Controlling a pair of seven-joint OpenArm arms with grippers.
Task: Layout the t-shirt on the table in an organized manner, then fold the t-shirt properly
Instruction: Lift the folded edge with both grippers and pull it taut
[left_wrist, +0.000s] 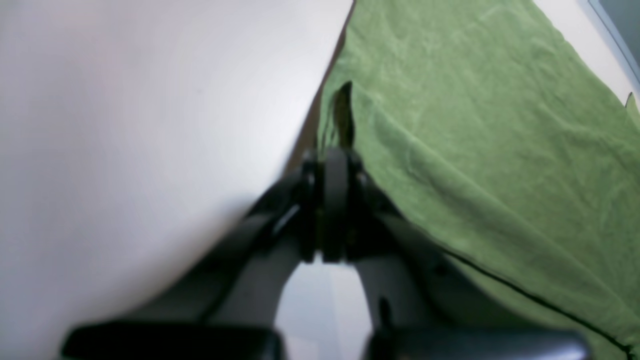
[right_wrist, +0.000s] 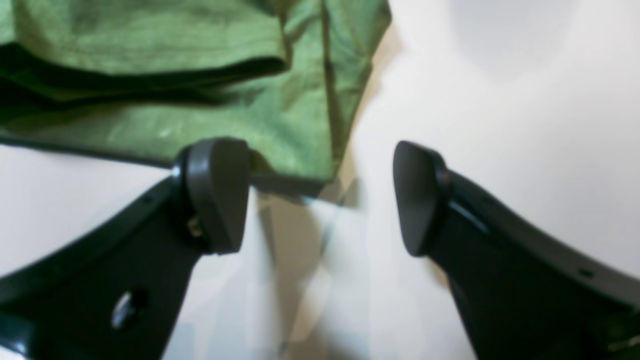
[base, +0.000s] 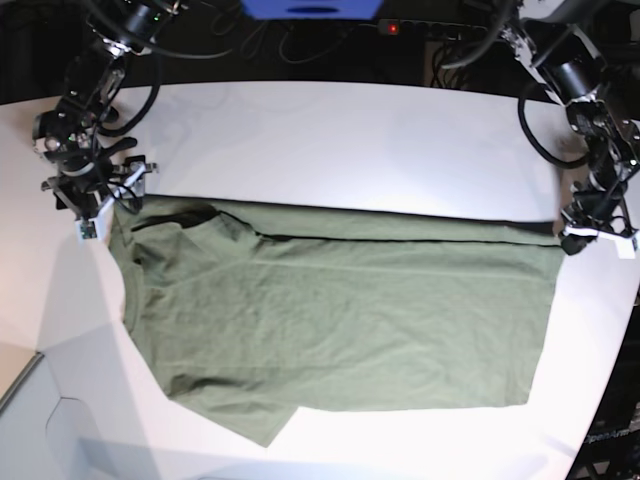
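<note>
The olive-green t-shirt lies spread across the white table, its top edge folded over along a straight line, collar end to the left. My left gripper is at the shirt's right top corner. In the left wrist view it is shut on the shirt's edge, with a tuft of cloth poking out beyond the fingertips. My right gripper is at the shirt's left top corner. In the right wrist view it is open, with the shirt's folded corner lying just ahead of the left finger on the table.
Black cables and a power strip with a red light run along the back. A blue object sits at the back centre. The table's curved edge passes close to my left gripper on the right and drops to the floor at the front left.
</note>
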